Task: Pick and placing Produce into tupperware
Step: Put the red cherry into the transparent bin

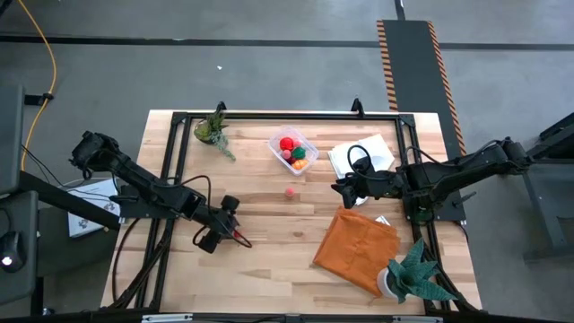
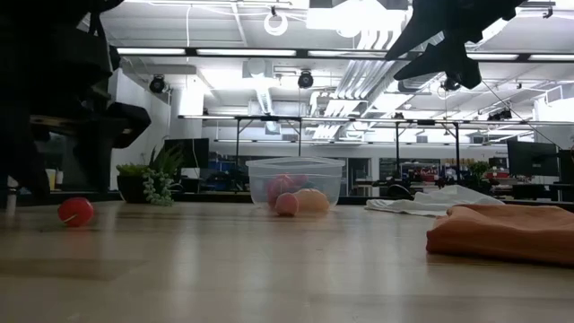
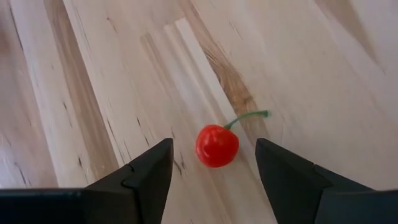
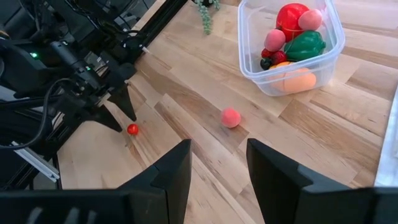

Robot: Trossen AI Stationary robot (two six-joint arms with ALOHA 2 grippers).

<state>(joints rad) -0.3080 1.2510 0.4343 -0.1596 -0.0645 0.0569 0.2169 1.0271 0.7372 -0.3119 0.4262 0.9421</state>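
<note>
The left gripper (image 3: 213,163) is hovering with its jaws apart around a red cherry (image 3: 217,145) lying on the table (image 1: 269,251), not gripping it. One pink fruit (image 4: 231,117) is sitting loose just beside the tupperware (image 4: 292,43), which is holding about six pieces. The right gripper (image 4: 217,163) is waiting, part-open and empty. Two pieces look left to place.

So: one tub (image 1: 292,150), one cherry (image 1: 244,240), one pink ball (image 1: 291,192), two cloths (white (image 1: 361,154), orange (image 1: 355,248)), two plants (image 1: 213,131) (image 1: 414,273), two claws (image 1: 231,236) (image 1: 343,191).
</note>
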